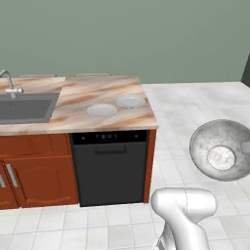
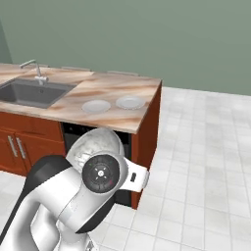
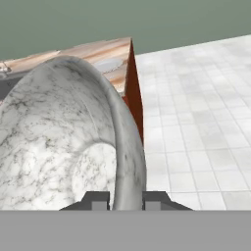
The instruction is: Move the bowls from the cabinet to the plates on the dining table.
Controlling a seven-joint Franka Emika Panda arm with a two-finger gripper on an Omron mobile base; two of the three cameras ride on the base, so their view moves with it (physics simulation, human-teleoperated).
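A: Where is the grey-silver speckled bowl [image 3: 59, 142]?

B: Off the desk [image 1: 78, 93], carried in the air beside its open end, over the white tiled floor [image 1: 195, 112]. In the left base view the bowl [image 1: 220, 150] is tipped on its side, hollow facing the camera, right of the black dishwasher [image 1: 111, 166]. In the right base view it [image 2: 95, 146] sits partly hidden behind the arm's wrist joint.

A: Fingers?

B: Hand view: the two dark fingers [image 3: 96, 201] rise at the bottom, one on either side of the bowl's rim. One sits inside the hollow, the other against the outer wall. The gripper [image 3: 126, 201] is pinching the rim wall, which runs up between them as a thick curved edge. The gap is narrow, just the wall's thickness.

A: Bowl relative to the fingers?

B: The bowl spreads up and to the left of the pinch point; its flat bottom disc shows just above the inner finger. The rim arcs over toward the desk edge.

A: The plates?

B: Two pale round plates lie flat on the marble desk near its right end, close together but not touching. Nearer plate [image 1: 102, 110], farther plate [image 1: 130, 101]. Both bare. The same pair shows in the right base view [image 2: 96, 106], [image 2: 130, 102].

A: Other fixtures?

B: Grey sink [image 1: 24, 107] with a silver faucet [image 1: 10, 83] at the left of the desk, reddish-brown drawer fronts [image 1: 34, 171] beneath.
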